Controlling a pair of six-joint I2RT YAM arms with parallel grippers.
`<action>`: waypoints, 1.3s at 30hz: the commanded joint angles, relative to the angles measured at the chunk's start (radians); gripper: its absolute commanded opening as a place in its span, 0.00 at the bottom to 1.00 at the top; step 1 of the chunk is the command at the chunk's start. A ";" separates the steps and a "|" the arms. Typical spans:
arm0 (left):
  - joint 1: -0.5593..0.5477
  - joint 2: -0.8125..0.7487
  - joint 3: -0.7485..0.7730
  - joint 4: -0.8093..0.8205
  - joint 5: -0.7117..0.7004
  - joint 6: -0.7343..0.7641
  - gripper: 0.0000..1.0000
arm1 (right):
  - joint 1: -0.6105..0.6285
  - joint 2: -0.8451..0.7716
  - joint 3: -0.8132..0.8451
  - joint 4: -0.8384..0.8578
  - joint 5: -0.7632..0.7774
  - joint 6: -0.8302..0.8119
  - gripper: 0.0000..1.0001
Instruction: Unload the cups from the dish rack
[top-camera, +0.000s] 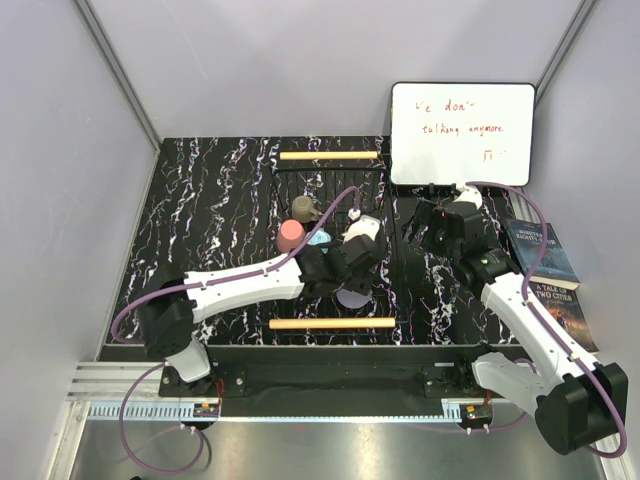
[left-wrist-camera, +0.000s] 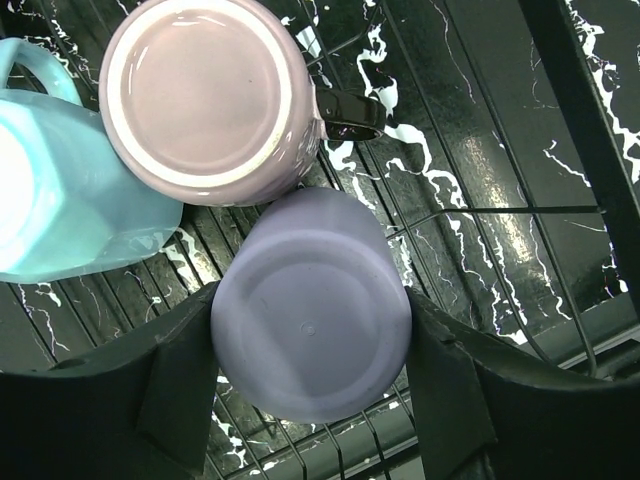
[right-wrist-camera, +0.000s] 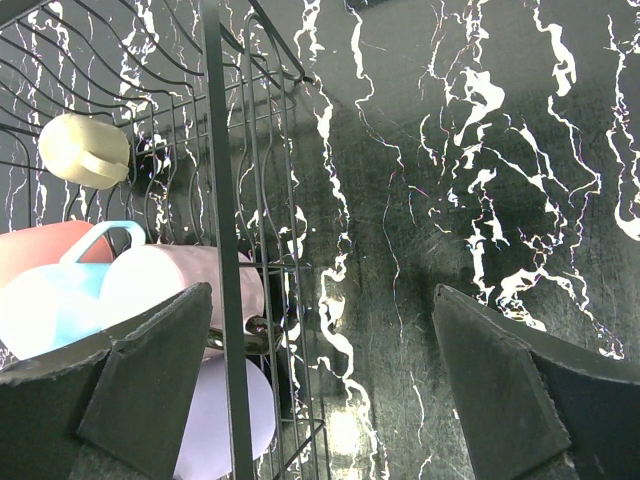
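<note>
The left gripper is closed against both sides of the purple cup. This cup is plain matte lavender and stands upside down, round base up, at the near end of the rack. A mauve cup touches its far side, also upturned, with a blue cup to the left. The right gripper hangs with its jaws wide apart and empty over the table, right of the rack.
</note>
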 joint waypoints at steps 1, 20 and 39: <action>-0.002 -0.068 0.000 0.014 -0.039 0.025 0.00 | 0.008 -0.011 0.005 0.021 0.012 -0.003 1.00; 0.238 -0.467 0.065 0.187 0.055 0.141 0.00 | 0.009 -0.030 0.082 0.077 -0.167 0.100 1.00; 0.713 -0.640 -0.506 1.129 0.916 -0.347 0.00 | 0.008 0.051 -0.059 0.893 -0.694 0.522 0.98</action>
